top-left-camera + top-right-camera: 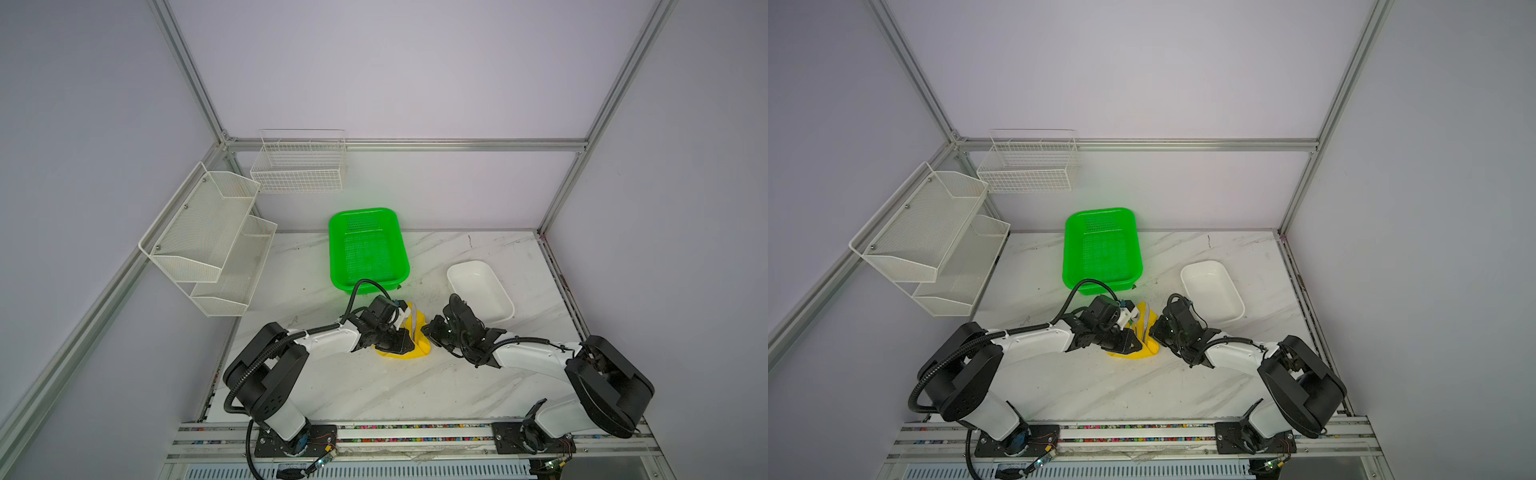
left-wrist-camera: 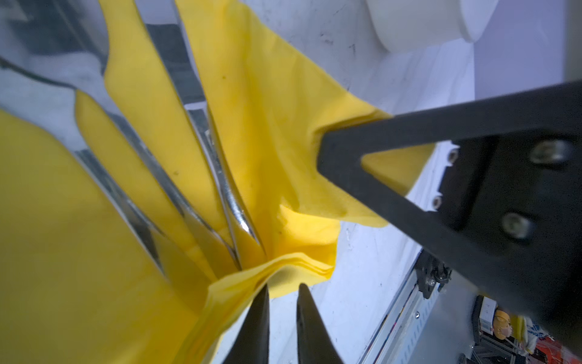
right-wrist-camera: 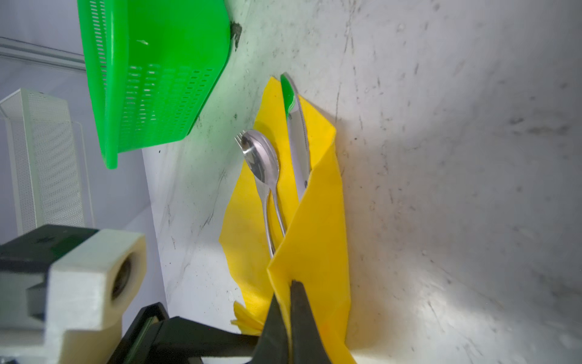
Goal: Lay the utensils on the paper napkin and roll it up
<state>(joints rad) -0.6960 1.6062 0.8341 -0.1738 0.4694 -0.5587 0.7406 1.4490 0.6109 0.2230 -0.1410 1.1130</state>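
Yellow paper, thin and softly creased, comes first. The paper napkin (image 3: 318, 239) lies low in the middle of both top views, with one side folded up over the cutlery. The right gripper (image 3: 285, 304) is clamped tight on that raised fold. The left gripper (image 2: 283, 288), jaws slightly open, sits empty beside the layered corner at the bottom of its wrist view. With one pinch on such flimsy paper, I'd fear a tear if that arm pulls hard.

The utensils (image 3: 271, 176) rest in the trough, all slick polished metal. The spoon (image 3: 261, 154) lies over the fork (image 3: 238, 137), with the knife (image 3: 299, 148) beside them, and their heads reach past the napkin's edge. If the fold tilts, they could slide out onto the smooth marble-look table (image 1: 415, 386).

Further back, the perforated green basket (image 1: 368, 253) stands near enough to snag. The glossy white tray (image 1: 478, 286) sits to its right.
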